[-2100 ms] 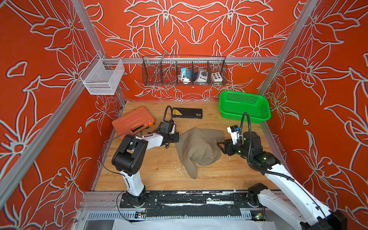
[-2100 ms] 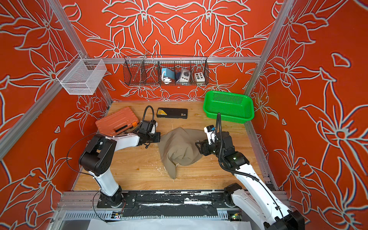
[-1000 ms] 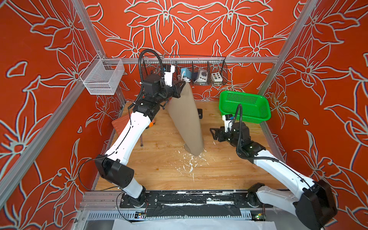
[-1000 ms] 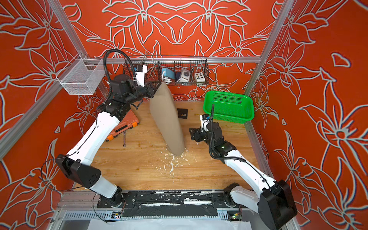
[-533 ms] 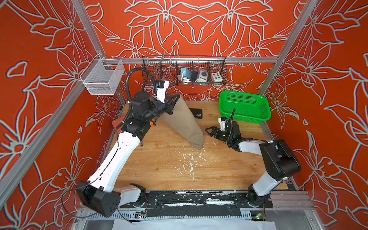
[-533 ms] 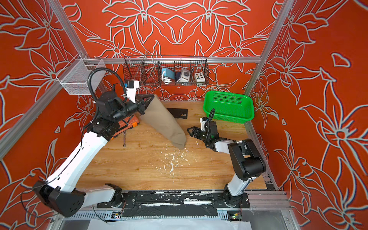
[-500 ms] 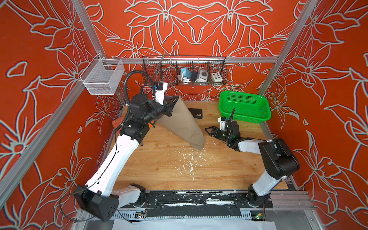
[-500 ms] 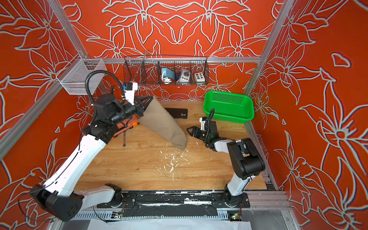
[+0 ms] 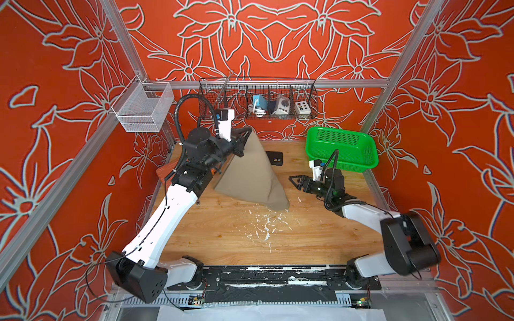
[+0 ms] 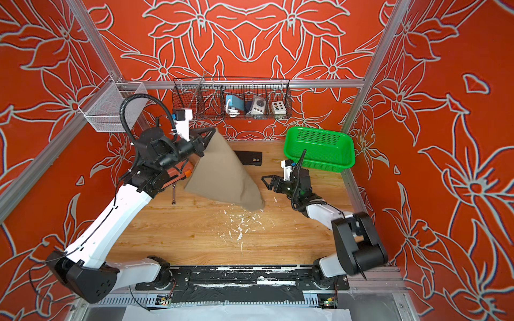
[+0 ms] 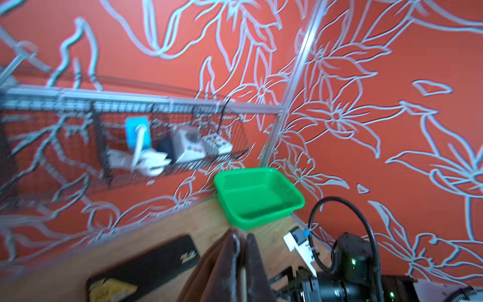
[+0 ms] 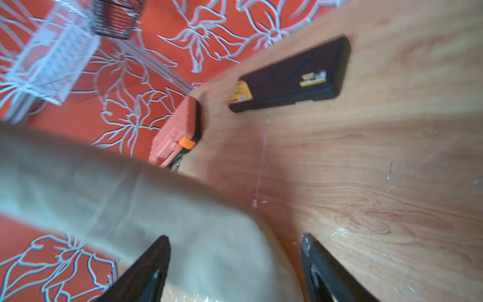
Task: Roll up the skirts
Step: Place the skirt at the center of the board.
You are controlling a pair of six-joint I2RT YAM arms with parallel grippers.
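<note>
I see left gripper [image 9: 246, 130] high, jaws clamped on taupe skirt [image 9: 250, 175] corner, cloth hanging slantwise toward table [image 9: 222, 236], right gripper [image 9: 295, 181] near lower corner, jaws wide, empty

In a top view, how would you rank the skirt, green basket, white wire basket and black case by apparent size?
1. skirt and green basket: alike; the lifted skirt is nearer the camera.
2. white wire basket
3. black case, partly behind the skirt
</note>
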